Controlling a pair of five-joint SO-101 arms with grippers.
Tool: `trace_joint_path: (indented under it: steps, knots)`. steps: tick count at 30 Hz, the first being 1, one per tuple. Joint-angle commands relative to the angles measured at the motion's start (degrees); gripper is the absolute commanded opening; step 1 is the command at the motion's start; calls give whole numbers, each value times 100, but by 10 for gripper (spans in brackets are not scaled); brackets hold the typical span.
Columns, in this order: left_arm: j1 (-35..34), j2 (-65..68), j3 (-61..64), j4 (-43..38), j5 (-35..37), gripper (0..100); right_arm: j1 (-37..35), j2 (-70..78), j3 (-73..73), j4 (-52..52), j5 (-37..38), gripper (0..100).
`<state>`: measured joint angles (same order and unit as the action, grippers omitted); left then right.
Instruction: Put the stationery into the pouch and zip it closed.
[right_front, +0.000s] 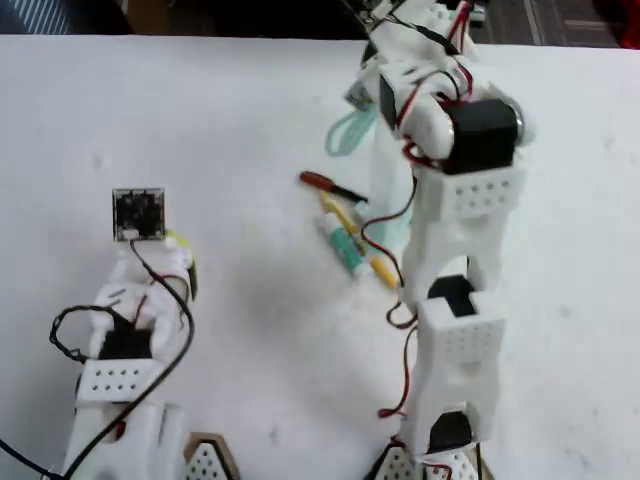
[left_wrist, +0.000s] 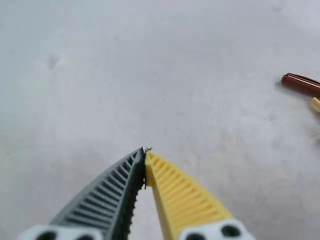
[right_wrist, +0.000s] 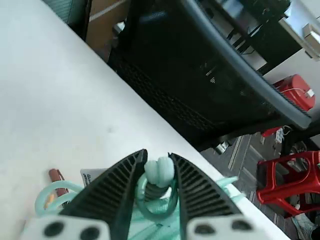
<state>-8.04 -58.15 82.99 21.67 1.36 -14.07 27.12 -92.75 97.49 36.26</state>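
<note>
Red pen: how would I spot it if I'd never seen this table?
On the white table, find the tall right arm by the green pouch. A little heap of pens lies beside it. The red pen lies at the heap's far end, dark red, while its neighbours are a yellow pen and a green-and-white marker.

Left gripper (left_wrist: 144, 153) is showing one grey ribbed finger and one yellow. Right gripper (right_wrist: 157, 158) is showing black ribbed fingers. Pouch (right_wrist: 159, 172) is presenting translucent mint green. Pen (right_front: 322, 182) is showing dark red, pencil (right_front: 333, 208) yellow, marker (right_front: 343, 249) white and green. Table (right_front: 230, 120) is reading plain white.
</note>
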Motion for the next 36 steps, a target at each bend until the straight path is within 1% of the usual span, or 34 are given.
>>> trace_joint_path:
  steps: [1,8,11,14,18,22,23,27,28,30,33,36]
  knots:
    - [75,-22,-70,-149,-62,27,-338,-866,-237,110,-334,17]
    - [75,-31,-149,-158,-88,27,-945,-1200,185,110,-747,17]
    - [75,-31,-440,-62,-563,27,-1156,-1209,607,110,-738,17]
    - [22,-31,-668,246,-1011,26,-1270,-1209,949,110,-747,17]
    - [-277,-31,-1152,1196,-1143,27,-1429,-1174,1468,110,-747,17]
    - [-470,-31,-2013,2286,-1152,27,-1754,-1174,2004,101,-774,17]
    - [-470,-31,-2259,2593,-1152,27,-1842,-1165,2092,84,-888,17]
    - [-435,-31,-3349,3666,-1152,27,-2070,-1156,2382,-75,-1767,17]
    - [-435,-31,-3604,3886,-1152,27,-2105,-1156,2444,-119,-1916,17]
    - [-426,-40,-4097,4281,-1152,24,-2176,-1156,2549,-145,-1969,17]
    - [-127,-224,-4659,4791,-1160,24,-2193,-1156,2708,-136,-1969,17]
    - [488,-866,-5020,5248,-1292,27,-2202,-1156,2822,-136,-2013,17]
